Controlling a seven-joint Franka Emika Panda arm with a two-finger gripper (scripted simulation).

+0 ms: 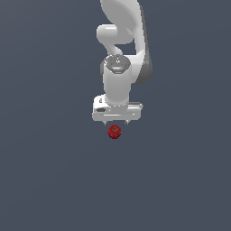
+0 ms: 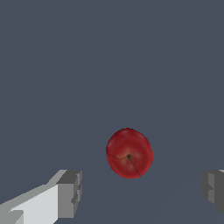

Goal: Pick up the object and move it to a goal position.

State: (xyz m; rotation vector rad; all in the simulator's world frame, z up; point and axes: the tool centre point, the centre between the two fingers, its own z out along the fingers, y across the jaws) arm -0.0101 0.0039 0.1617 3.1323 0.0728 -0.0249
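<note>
Red round fruit-like object [image 1: 114, 131], shiny and a bit lumpy, sits on the flat dark grey floor [image 1: 49, 180] just under the white robot gripper [image 1: 116, 122]. Its grey fingers [image 2: 70, 192] are spread wide, one on each side, probably so they can drop around the object and squeeze it.

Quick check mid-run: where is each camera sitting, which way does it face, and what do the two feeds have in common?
Exterior view: off the arm, exact spot unknown, facing the white arm; the gripper hangs just above the red object.
Wrist view: on the wrist, looking out along the fingers at the red object over dark ground; only two spread fingertips show.
Shared: the red object and the gripper, jaws open, nothing held.
</note>
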